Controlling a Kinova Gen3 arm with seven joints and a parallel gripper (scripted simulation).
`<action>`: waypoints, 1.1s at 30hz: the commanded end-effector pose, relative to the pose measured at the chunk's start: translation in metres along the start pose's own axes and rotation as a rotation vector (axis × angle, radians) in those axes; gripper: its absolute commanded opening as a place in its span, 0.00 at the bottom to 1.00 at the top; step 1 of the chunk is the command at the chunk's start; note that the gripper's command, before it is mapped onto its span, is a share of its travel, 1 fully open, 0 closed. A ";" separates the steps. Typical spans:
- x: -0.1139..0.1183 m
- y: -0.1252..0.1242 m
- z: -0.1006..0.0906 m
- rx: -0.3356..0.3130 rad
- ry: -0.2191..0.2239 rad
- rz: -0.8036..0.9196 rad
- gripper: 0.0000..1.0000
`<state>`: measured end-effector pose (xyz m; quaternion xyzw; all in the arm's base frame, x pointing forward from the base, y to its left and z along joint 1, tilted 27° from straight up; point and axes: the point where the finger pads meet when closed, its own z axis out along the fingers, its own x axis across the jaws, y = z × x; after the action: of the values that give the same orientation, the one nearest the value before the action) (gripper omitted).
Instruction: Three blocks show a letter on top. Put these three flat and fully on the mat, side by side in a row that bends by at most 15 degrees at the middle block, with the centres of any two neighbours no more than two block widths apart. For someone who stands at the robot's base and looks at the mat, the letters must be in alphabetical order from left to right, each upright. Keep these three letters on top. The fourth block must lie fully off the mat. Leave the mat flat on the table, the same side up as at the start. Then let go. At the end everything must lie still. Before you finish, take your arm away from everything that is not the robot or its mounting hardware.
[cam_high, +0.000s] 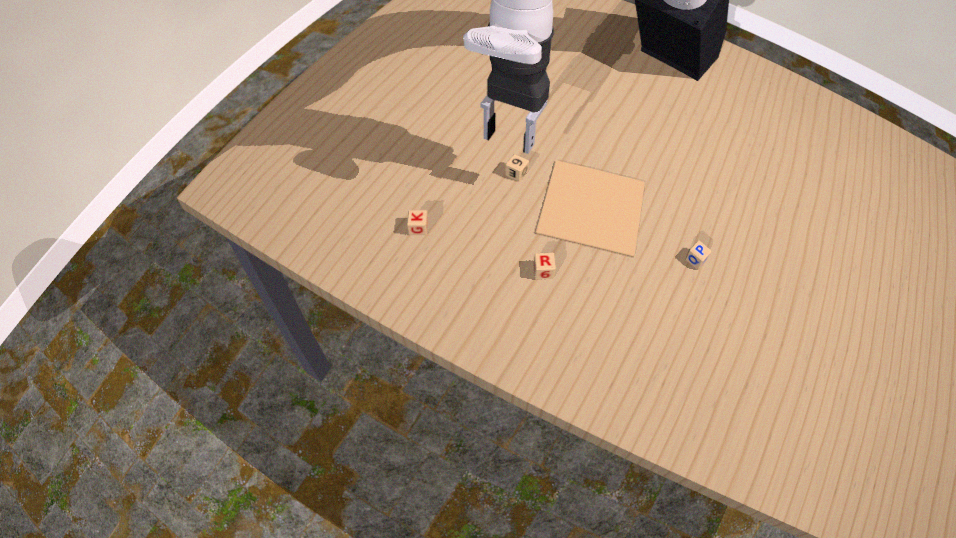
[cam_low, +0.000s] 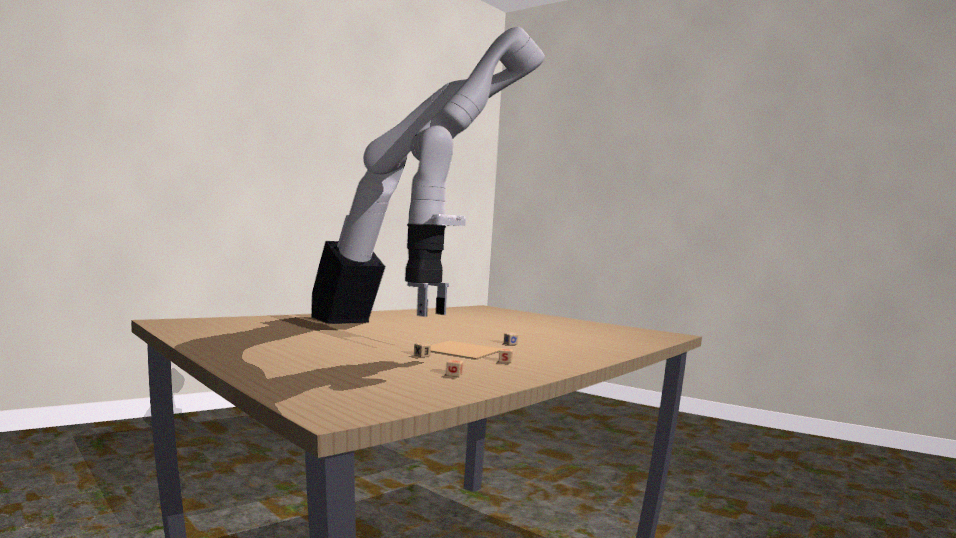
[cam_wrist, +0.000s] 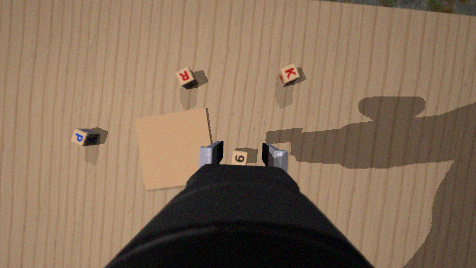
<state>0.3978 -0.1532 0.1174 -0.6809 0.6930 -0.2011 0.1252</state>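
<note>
The mat (cam_high: 591, 207) (cam_low: 467, 349) (cam_wrist: 172, 150) lies flat on the table. Four blocks stand off it. The K block (cam_high: 417, 222) (cam_low: 453, 368) (cam_wrist: 289, 75) shows a red K on top. The R block (cam_high: 544, 264) (cam_low: 505, 356) (cam_wrist: 186, 77) shows a red R, near one mat edge. The P block (cam_high: 698, 254) (cam_low: 510, 339) (cam_wrist: 82, 137) shows a blue P. The digit block (cam_high: 516, 167) (cam_low: 421, 350) (cam_wrist: 239, 157) shows a black 6 or 9 on top. My gripper (cam_high: 509, 141) (cam_low: 431, 311) (cam_wrist: 242, 150) is open and empty, high above the table near the digit block.
The robot's black base (cam_high: 681, 40) (cam_low: 347, 284) stands at the far side of the table (cam_high: 768, 374) (cam_low: 574, 374). The arm's shadow falls on the table beside the digit block. The K block is the nearest of the lettered blocks to the table's left corner in the top view.
</note>
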 end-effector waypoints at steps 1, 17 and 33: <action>0.004 -0.011 0.002 0.010 -0.006 -0.010 1.00; 0.068 -0.118 0.005 0.001 -0.002 -0.393 1.00; 0.078 -0.127 0.004 -0.016 0.006 -0.439 1.00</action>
<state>0.5113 -0.2293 0.1795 -0.8169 0.5271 -0.2232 0.0710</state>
